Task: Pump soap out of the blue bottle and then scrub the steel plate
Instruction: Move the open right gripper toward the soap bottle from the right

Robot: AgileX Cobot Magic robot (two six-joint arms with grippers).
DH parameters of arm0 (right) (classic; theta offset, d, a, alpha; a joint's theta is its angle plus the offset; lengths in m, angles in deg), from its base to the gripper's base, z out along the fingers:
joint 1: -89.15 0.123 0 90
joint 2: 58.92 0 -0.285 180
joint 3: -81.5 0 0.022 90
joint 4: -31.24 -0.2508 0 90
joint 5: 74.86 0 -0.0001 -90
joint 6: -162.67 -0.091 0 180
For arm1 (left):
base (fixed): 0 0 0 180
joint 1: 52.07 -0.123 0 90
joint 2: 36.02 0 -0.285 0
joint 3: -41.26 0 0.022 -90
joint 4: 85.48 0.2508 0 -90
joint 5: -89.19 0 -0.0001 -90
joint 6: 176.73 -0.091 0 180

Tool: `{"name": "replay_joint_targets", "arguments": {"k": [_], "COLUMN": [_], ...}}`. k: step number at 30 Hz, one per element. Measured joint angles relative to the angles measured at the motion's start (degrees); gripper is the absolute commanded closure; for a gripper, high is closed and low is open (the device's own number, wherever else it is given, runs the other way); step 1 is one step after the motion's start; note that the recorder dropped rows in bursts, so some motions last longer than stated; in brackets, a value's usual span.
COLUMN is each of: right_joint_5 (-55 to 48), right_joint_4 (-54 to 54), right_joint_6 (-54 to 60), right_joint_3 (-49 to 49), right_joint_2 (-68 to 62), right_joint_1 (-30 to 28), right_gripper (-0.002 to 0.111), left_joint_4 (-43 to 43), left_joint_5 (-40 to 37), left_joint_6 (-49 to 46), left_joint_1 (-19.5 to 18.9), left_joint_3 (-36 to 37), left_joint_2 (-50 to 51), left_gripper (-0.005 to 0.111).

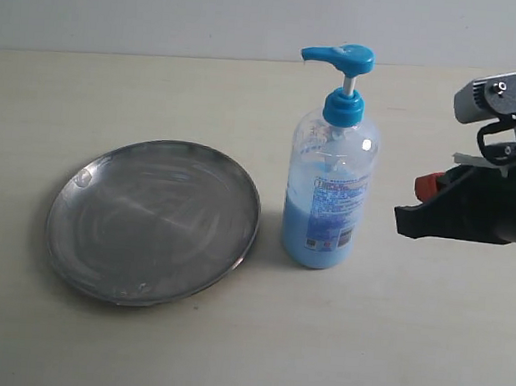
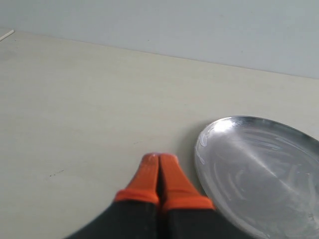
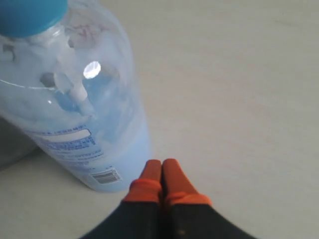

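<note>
The blue bottle point(image 1: 329, 194) stands upright right of centre, its bright blue pump head point(image 1: 340, 58) raised, with light blue soap point(image 1: 317, 238) filling its lower part. To its left, the steel plate point(image 1: 153, 220) lies flat and streaky. My right gripper point(image 1: 418, 201) hovers to the right of the bottle, apart from it. In the right wrist view this gripper point(image 3: 162, 163) is shut and empty, near the base of the bottle point(image 3: 84, 109). My left gripper point(image 2: 159, 158) is shut and empty over bare table, beside the rim of the plate point(image 2: 264, 174). It is outside the exterior view.
The pale wooden tabletop point(image 1: 424, 349) stretches all round the plate and bottle, with a light wall point(image 1: 165, 7) behind its far edge. No other objects show.
</note>
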Motion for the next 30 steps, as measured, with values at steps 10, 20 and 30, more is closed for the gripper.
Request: {"name": "replay_joint_targets", "arguments": {"k": [10, 20, 30], "right_joint_5": [13.0, 27.9, 41.1], "right_joint_4": [-0.4, -0.5, 0.1], "right_joint_6": [-3.1, -0.4, 0.8], "right_joint_3": [9.4, 17.0, 23.7], "right_joint_2": [3.6, 4.2, 4.2], "right_joint_1": [0.3, 7.5, 8.1], "right_gripper": [0.108, 0.108, 0.108], "left_joint_4": [0.0, 0.0, 0.0], "left_joint_5": [0.0, -0.1, -0.1], "left_joint_6": [0.0, 0.0, 0.0], "left_joint_1": [0.0, 0.0, 0.0], "left_joint_3": [0.0, 0.0, 0.0], "left_joint_2": [0.0, 0.0, 0.0], "left_gripper": [0.107, 0.107, 0.107]}}
